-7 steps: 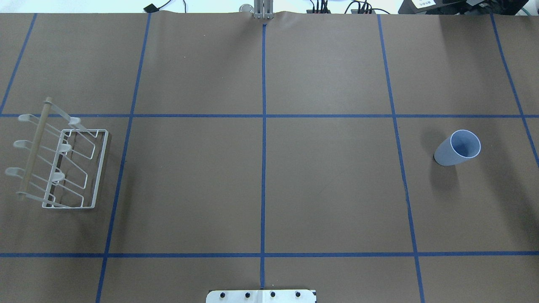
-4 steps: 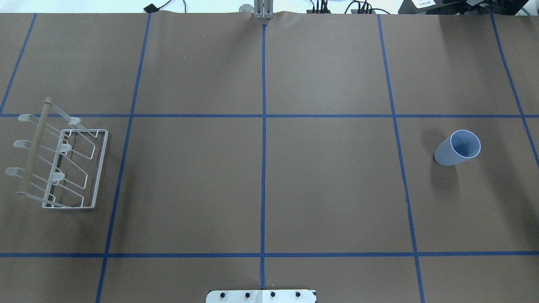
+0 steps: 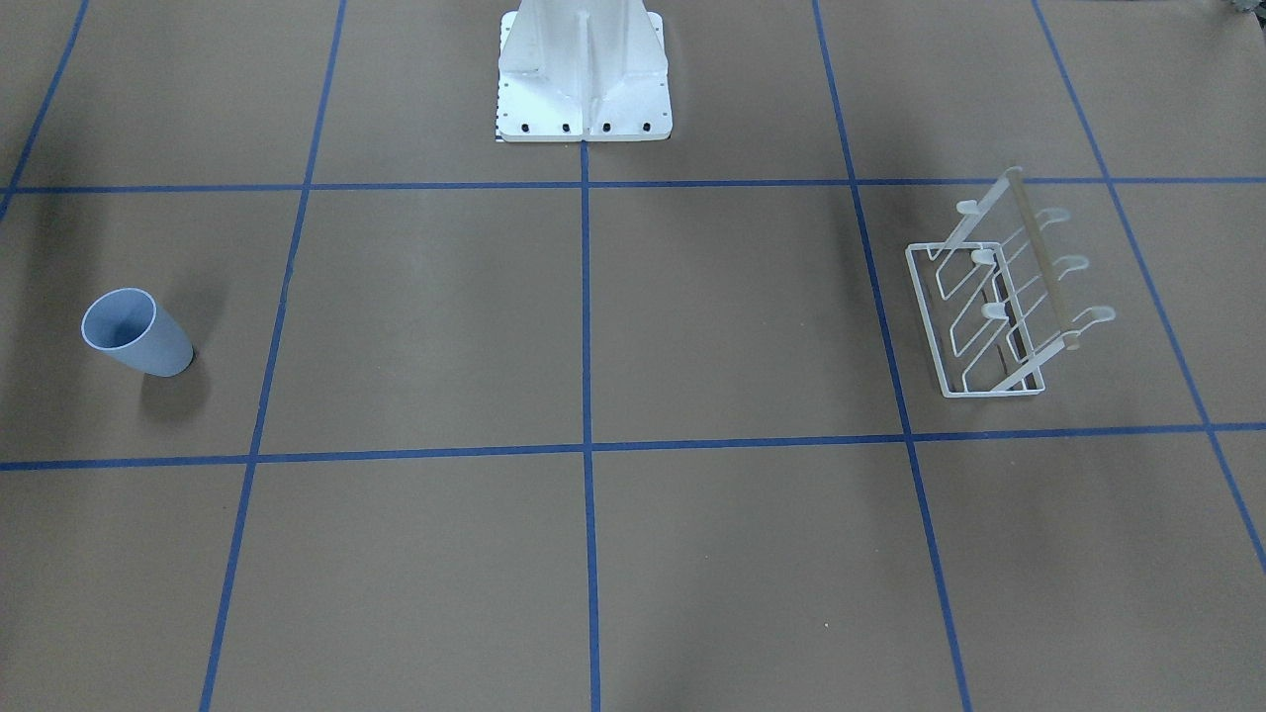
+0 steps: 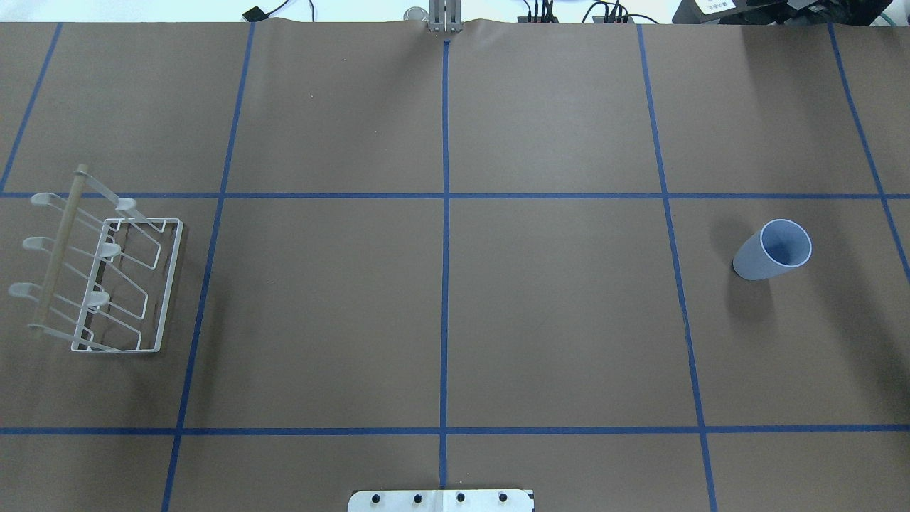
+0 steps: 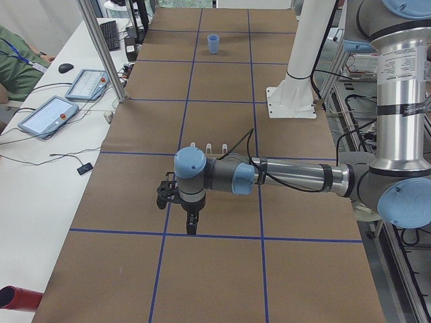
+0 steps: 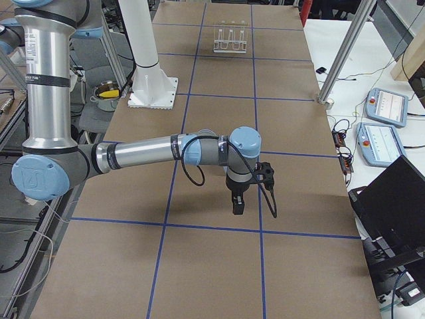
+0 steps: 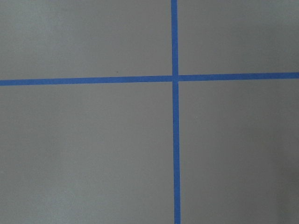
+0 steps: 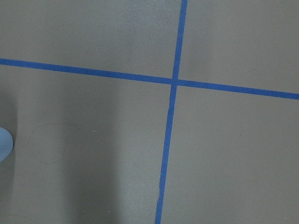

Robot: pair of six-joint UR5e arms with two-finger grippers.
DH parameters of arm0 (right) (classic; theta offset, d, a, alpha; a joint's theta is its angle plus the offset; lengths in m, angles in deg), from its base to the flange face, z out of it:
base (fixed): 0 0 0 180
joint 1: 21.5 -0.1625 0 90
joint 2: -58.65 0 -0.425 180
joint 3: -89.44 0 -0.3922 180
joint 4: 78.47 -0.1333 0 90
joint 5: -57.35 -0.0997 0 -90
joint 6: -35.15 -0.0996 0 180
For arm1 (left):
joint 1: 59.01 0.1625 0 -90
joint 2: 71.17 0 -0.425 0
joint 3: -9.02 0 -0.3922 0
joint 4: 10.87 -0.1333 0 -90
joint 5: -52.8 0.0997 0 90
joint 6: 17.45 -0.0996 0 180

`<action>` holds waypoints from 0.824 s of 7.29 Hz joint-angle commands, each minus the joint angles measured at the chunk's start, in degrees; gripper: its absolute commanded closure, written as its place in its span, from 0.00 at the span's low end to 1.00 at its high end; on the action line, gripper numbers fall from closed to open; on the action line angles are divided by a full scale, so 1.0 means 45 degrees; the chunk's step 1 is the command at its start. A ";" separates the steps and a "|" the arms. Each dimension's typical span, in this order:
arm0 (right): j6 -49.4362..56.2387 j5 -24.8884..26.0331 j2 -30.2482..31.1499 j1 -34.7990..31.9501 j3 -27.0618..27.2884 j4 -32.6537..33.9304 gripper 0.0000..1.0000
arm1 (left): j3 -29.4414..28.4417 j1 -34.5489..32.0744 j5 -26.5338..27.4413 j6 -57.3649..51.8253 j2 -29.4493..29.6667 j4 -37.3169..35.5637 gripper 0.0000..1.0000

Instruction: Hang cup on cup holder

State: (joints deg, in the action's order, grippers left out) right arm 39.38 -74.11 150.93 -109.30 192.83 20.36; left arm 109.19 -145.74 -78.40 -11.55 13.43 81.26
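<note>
The light-blue cup (image 4: pixel 771 250) stands upright, mouth up, on the right side of the brown table; it also shows in the front view (image 3: pixel 138 334) and far off in the left view (image 5: pixel 213 44). A sliver of it sits at the right wrist view's left edge (image 8: pixel 3 142). The white wire cup holder (image 4: pixel 106 274) with its wooden rod stands at the far left, empty, and shows in the front view (image 3: pixel 999 302) and the right view (image 6: pixel 231 36). My left gripper (image 5: pixel 191 227) and right gripper (image 6: pixel 238 207) hang over the table in the side views only; I cannot tell whether they are open or shut.
The white robot base (image 3: pixel 584 79) stands at the table's near-robot edge. Blue tape lines grid the table. Teach pendants (image 5: pixel 50 114) lie on the side bench by a seated person; aluminium posts (image 6: pixel 345 53) stand at the table's operator edge.
</note>
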 commanded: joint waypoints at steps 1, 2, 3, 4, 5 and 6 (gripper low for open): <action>0.0095 0.0170 -0.0466 0.0038 -0.0005 -0.0652 0.00 | 0.0181 0.0016 -0.0045 -0.0004 0.0320 -0.0025 0.01; -0.0060 0.0035 -0.0488 0.0232 -0.0140 -0.0712 0.00 | 0.0162 0.0016 -0.0025 -0.0004 0.0321 -0.0006 0.01; -0.0022 -0.0604 -0.0489 0.0253 -0.0200 -0.0868 0.00 | 0.0181 -0.0022 -0.0199 0.0016 0.0282 0.0014 0.01; -0.0061 -0.1055 -0.0527 0.0660 -0.0297 -0.2145 0.00 | 0.0123 -0.0003 -0.0356 0.0035 0.0340 0.0014 0.01; -0.0796 -0.1002 -0.0528 0.1205 -0.0375 -0.3125 0.00 | 0.0181 -0.0023 -0.0377 -0.0003 0.0282 0.0053 0.01; -0.2524 -0.0943 -0.0876 0.2409 -0.0376 -0.3290 0.00 | 0.0220 -0.0023 -0.0357 0.0016 0.0243 0.0111 0.01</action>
State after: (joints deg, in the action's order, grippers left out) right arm 34.89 -78.26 148.20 -103.52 191.32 8.23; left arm 109.99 -145.81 -79.93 -11.49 14.71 81.51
